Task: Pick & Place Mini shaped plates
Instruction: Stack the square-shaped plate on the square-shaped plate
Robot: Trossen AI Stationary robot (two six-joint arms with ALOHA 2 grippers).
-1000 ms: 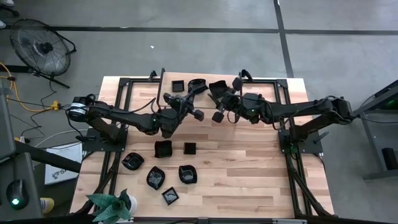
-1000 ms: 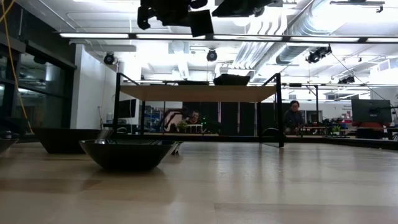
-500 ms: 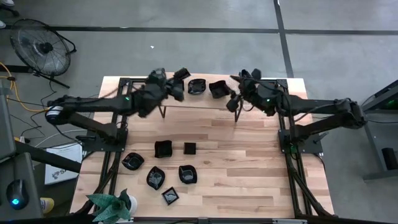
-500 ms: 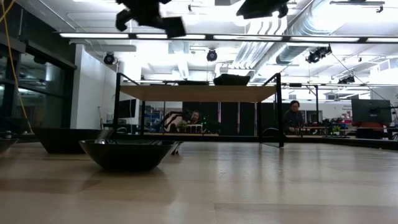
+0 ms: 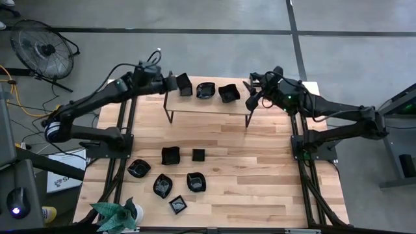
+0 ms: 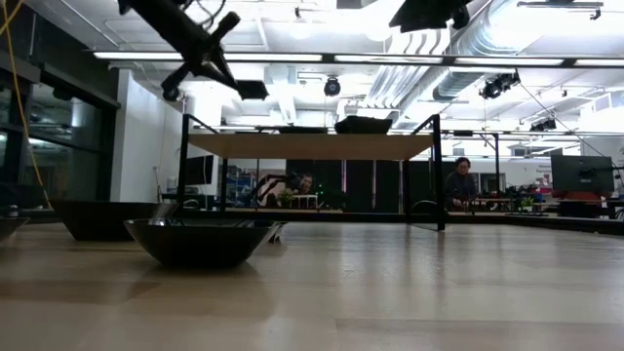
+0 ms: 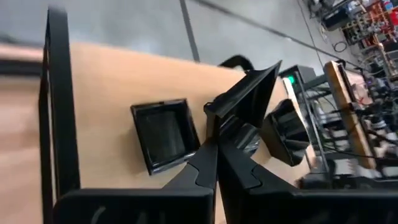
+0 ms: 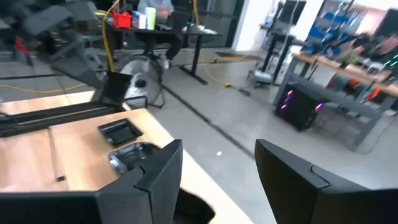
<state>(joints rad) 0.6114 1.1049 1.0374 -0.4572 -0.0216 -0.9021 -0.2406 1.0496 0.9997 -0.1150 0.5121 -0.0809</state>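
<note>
One square plate (image 5: pixel 184 83) pinched in left jaws.

Bright, even overhead light fills the room — ceiling strip lights (image 6: pixel 322 56) glare white in the low view, the wooden table (image 5: pixel 260 175) shows only faint, soft shadows from above, and both wrist views smear with motion blur — their far backgrounds soft and out of focus.

Right arm (image 6: pixel 429 12) cut off by the low view's upper edge; far people (image 6: pixel 460 180) too small to tell
</note>
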